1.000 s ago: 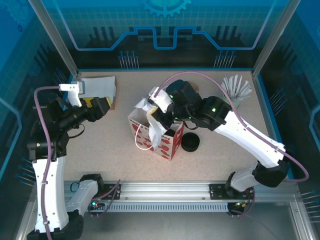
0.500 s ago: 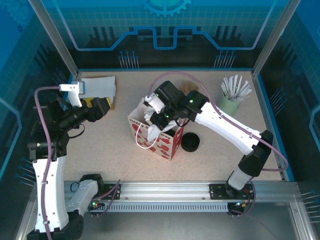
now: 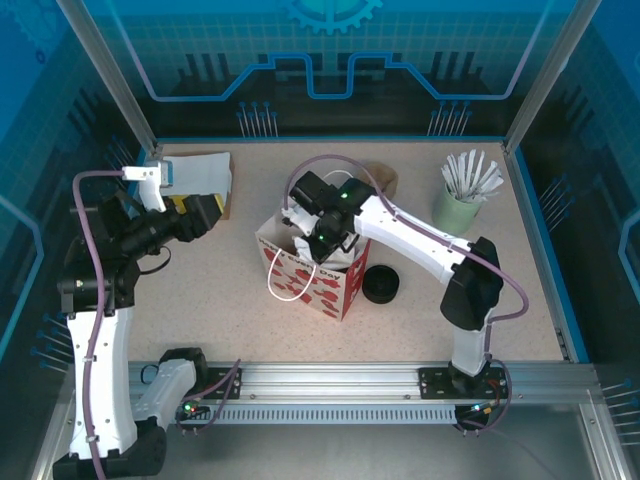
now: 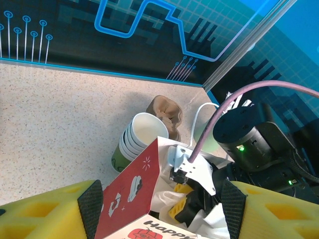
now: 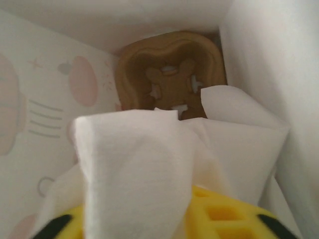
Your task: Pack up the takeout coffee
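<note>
Bag (image 3: pixel 318 282), white with red drawings, is seen standing upright mid-table (image 3: pixel 470 300), and the right gripper (image 5: pixel 139 221) is plunged into its open mouth from above. Inside, white tissue (image 5: pixel 134 159) is draped over the yellow fingers (image 5: pixel 224 216), so it cannot be told whether they are parted or pinched on the paper. Beyond the tissue, a brown carrier (image 5: pixel 169 69) is seen lying on the bag's floor. The green cup (image 4: pixel 142 137) is found outside the bag, upright on the table just behind it, with its white rim up. Its upper wall is ringed, so perhaps several cups are nested there. A brown pulp piece (image 4: pixel 167 110) is set right behind that cup. Over on the left, the left gripper (image 4: pixel 162 204) is held wide apart with nothing between its pads, pointed toward the bag from well off to the side. A black lid (image 3: pixel 380 285) is seen flat on the table just right of the bag. A stick cup (image 3: pixel 460 200) is placed in the far right corner and a white paper stack (image 3: pixel 200 172) at the far left.
</note>
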`<state>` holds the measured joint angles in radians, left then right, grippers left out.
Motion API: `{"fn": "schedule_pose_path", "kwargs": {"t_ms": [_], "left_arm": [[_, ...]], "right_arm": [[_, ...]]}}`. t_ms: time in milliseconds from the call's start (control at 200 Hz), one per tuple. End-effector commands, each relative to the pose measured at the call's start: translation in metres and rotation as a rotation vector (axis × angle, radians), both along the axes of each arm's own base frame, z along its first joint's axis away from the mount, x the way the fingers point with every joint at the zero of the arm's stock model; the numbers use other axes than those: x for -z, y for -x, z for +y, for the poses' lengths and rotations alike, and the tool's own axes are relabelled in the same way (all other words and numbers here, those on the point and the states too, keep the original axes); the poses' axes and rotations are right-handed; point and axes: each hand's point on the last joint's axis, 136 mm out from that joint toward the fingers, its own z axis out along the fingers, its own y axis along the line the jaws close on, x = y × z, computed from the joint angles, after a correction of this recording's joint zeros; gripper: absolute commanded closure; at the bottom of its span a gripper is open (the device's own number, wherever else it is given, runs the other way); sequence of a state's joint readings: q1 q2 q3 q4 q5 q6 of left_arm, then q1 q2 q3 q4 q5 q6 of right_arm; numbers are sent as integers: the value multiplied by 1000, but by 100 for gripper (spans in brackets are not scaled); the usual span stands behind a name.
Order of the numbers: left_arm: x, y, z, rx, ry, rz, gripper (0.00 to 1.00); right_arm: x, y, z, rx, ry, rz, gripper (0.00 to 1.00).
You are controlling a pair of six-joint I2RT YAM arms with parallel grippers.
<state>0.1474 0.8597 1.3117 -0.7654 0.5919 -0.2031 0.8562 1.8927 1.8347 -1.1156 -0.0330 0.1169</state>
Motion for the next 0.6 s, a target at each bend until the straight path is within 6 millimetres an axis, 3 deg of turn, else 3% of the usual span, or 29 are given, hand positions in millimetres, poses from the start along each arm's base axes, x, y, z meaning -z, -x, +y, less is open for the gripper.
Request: {"fn": "schedule_pose_path", "kwargs": {"t_ms": [0,150,340,595], "left_arm": [[0,2,-5,38,-4,-1,33],[0,2,-5,35,-4,0,32],[1,1,-4,32,-7,1,30],[4,3,-4,32,-2,12,30]], "right_arm": [[-35,-7,-10,13,-14,-70,62],[-78,-9,-20,31,-56,-163,47],[-116,-5,-39,56,-62,-236,31],[-127,-3,-39,67,-100,-224,26]]}}
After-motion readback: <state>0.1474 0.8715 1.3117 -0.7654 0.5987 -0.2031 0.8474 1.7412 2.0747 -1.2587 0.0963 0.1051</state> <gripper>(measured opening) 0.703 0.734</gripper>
